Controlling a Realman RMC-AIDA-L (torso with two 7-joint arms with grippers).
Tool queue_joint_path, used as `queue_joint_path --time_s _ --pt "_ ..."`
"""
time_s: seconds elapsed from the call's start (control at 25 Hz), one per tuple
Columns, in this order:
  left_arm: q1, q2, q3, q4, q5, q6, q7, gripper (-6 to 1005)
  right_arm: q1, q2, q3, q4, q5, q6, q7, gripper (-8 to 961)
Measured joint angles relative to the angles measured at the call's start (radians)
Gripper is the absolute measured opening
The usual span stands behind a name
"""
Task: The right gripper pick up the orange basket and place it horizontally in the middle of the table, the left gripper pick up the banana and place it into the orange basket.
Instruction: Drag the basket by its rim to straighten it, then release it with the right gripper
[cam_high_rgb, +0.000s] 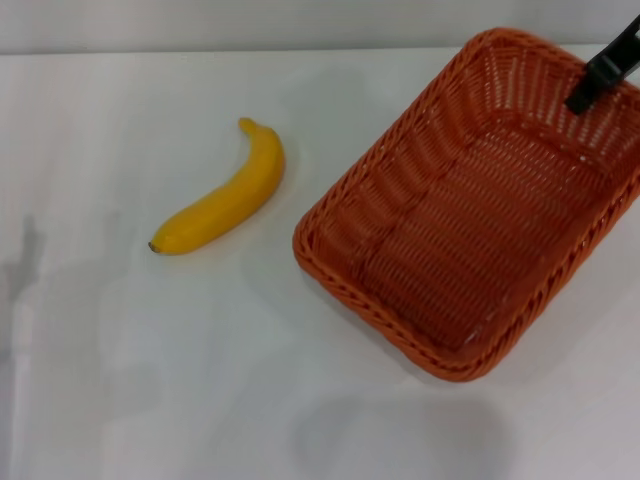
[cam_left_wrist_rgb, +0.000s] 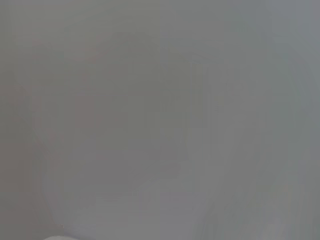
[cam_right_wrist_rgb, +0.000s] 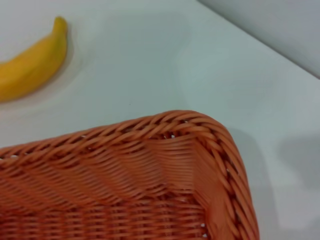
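The orange basket (cam_high_rgb: 470, 230) lies at an angle on the right side of the white table (cam_high_rgb: 150, 380), and nothing is in it. The right gripper (cam_high_rgb: 605, 65) shows only as a black piece at the top right, reaching over the basket's far rim. A yellow banana (cam_high_rgb: 225, 200) rests on the table left of the basket, a short gap from its rim. The right wrist view looks down on one basket corner (cam_right_wrist_rgb: 125, 170) with the banana (cam_right_wrist_rgb: 32, 65) beyond it. The left gripper appears in no view.
The table's far edge meets a grey wall along the top of the head view. The left wrist view shows only a plain pale grey surface. Bare tabletop (cam_right_wrist_rgb: 200, 65) surrounds the basket corner.
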Motion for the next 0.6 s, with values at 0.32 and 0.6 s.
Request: queue_joint_path --time_s 0.32,0.6 --pt "-0.005 0.001 0.0 -0.003 -0.001 0.0 0.0 878 -0.036 -0.054 0.191 0.005 0.004 -0.062 0.0 128" --pt "-0.006 0.001 0.0 -0.017 -0.001 0.0 0.0 878 -0.125 -0.077 0.319 0.006 0.049 -0.094 0.032 128"
